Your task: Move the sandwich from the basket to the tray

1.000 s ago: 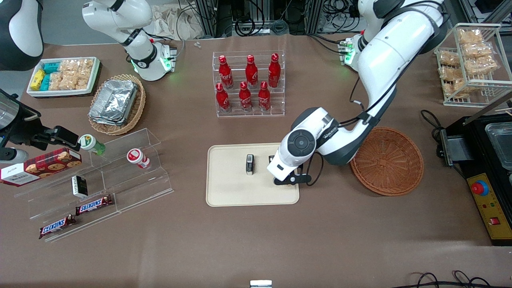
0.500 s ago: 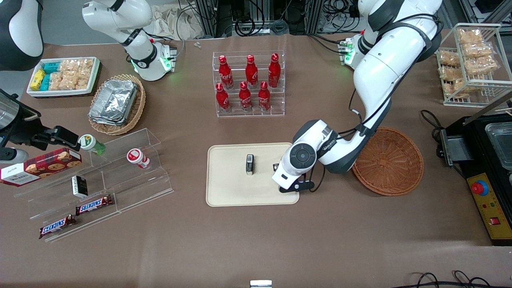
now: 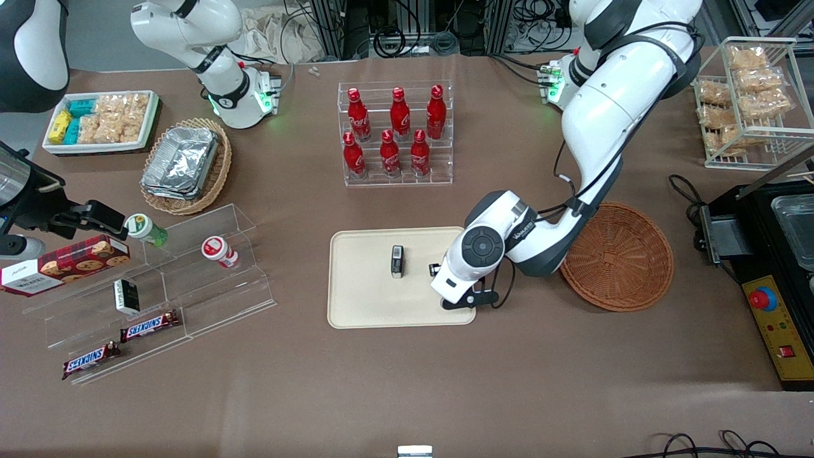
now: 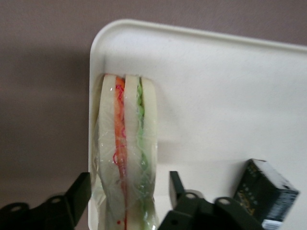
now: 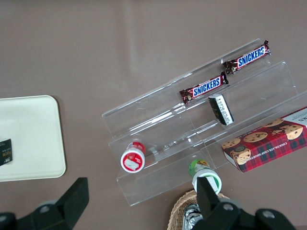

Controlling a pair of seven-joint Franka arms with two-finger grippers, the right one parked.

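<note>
The sandwich (image 4: 125, 158), pale bread with orange and green filling in clear wrap, stands on edge on the cream tray (image 4: 216, 96) close to a rounded corner. My left gripper (image 4: 127, 182) straddles it and is open; a gap shows between one finger (image 4: 175, 184) and the bread. In the front view the gripper (image 3: 448, 280) hangs over the tray (image 3: 362, 299) at the end nearest the basket, and the arm's hand hides the sandwich. The reddish-brown wicker basket (image 3: 620, 257) sits beside the tray, with nothing in it.
A small black box (image 3: 397, 261) stands on the tray beside the gripper. A clear rack of red bottles (image 3: 395, 133) stands farther from the camera. Clear shelves with snacks (image 3: 159, 280) and a tan basket of foil containers (image 3: 184, 165) lie toward the parked arm's end.
The gripper has shifted a little nearer the front camera, staying over the tray's end. Since half a second ago it has hardly moved.
</note>
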